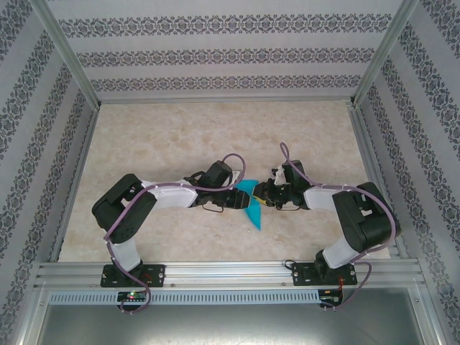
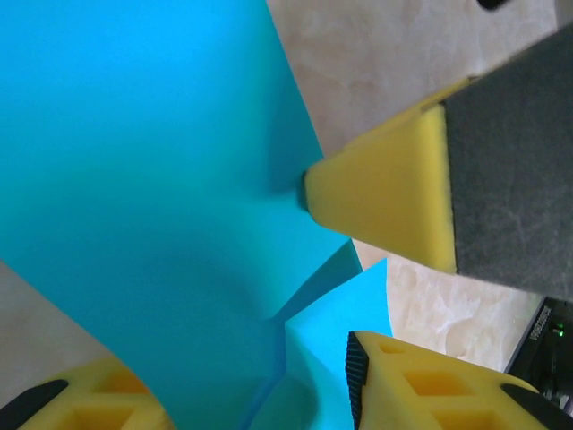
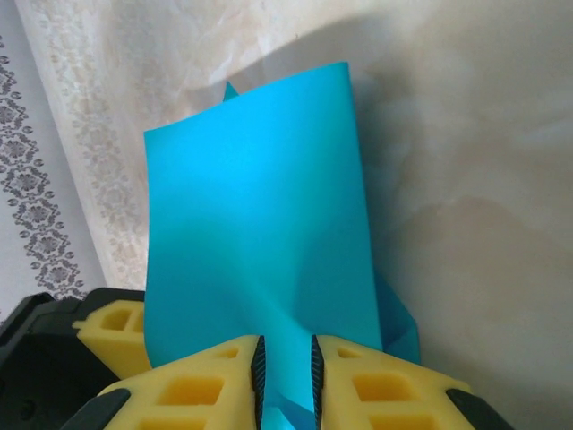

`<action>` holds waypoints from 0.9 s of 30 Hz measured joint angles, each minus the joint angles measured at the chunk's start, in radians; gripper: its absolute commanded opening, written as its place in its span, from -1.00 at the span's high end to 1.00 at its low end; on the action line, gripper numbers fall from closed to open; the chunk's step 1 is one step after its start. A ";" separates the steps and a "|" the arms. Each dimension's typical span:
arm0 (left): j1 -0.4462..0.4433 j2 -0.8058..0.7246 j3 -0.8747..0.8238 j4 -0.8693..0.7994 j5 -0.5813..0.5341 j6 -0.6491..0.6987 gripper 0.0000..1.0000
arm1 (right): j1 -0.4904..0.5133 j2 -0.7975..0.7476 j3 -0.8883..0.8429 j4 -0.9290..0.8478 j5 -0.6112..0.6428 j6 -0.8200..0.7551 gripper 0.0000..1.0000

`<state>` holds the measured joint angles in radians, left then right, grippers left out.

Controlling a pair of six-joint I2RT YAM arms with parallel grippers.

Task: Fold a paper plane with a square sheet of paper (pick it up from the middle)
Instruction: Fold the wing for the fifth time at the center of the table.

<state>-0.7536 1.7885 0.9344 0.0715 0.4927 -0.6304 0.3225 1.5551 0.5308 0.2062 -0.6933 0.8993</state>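
A teal, partly folded sheet of paper rests on the marble-patterned tabletop. It is not pinched between the yellow fingers of the right gripper, which are partly open. The left gripper is set directly opposite, its fingers spread, with the paper passing between them unclamped and a right gripper fingertip touching the paper just ahead of it.
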 measured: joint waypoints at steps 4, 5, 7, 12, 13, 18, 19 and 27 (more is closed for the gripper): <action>0.000 0.000 0.021 -0.012 -0.006 -0.029 0.22 | 0.000 -0.068 -0.016 -0.061 0.028 -0.031 0.52; 0.000 0.000 0.026 -0.013 -0.008 -0.033 0.24 | 0.000 -0.090 -0.017 -0.084 0.037 -0.042 0.52; 0.000 0.000 0.035 -0.014 -0.012 -0.040 0.24 | 0.000 -0.133 -0.017 -0.126 0.058 -0.063 0.51; 0.000 0.000 0.056 -0.030 -0.026 -0.052 0.22 | 0.002 -0.240 -0.017 -0.218 0.085 -0.113 0.47; 0.000 0.000 0.061 -0.035 -0.026 -0.054 0.21 | 0.009 -0.256 -0.017 -0.230 0.088 -0.123 0.44; 0.000 0.006 0.090 -0.044 -0.026 -0.063 0.19 | 0.084 -0.306 -0.024 -0.259 0.107 -0.174 0.40; 0.000 0.011 0.098 -0.044 -0.024 -0.064 0.18 | 0.100 -0.311 -0.024 -0.262 0.115 -0.180 0.39; 0.001 0.063 0.120 -0.080 -0.003 -0.080 0.14 | 0.174 -0.340 -0.052 -0.285 0.253 -0.247 0.29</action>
<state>-0.7528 1.8511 1.0546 -0.0090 0.4896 -0.7101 0.4961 1.2156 0.4789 -0.0784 -0.4400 0.6521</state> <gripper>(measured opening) 0.424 0.351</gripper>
